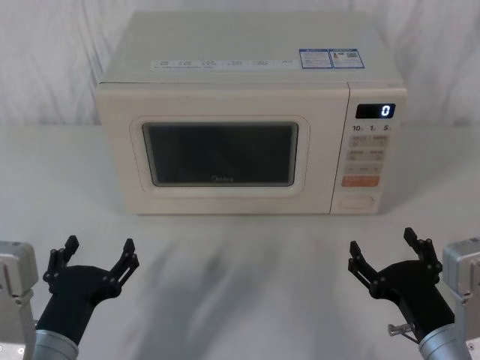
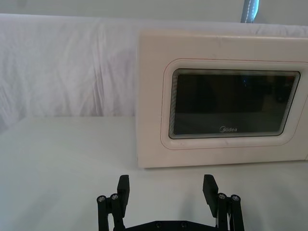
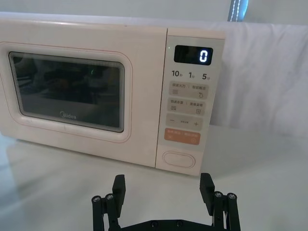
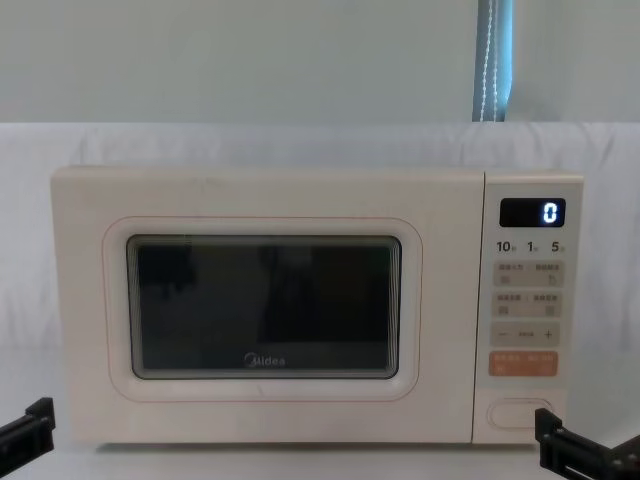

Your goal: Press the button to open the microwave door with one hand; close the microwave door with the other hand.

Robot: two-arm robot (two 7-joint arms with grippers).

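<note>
The cream microwave stands at the back of the white table with its door (image 1: 221, 161) (image 4: 265, 305) shut flush against the body. The wide pill-shaped button (image 1: 358, 202) (image 3: 178, 159) (image 4: 520, 413) sits at the bottom of the control panel, under the orange key. My left gripper (image 1: 99, 259) (image 2: 166, 188) hovers open at the near left, well short of the door (image 2: 231, 103). At the near right my right gripper (image 1: 382, 251) (image 3: 162, 186) is open too, facing the button from a distance. Nothing is held.
The control panel display (image 1: 375, 111) reads 0. A white cloth-covered table (image 1: 240, 255) spreads between the grippers and the microwave. A white draped backdrop rises behind.
</note>
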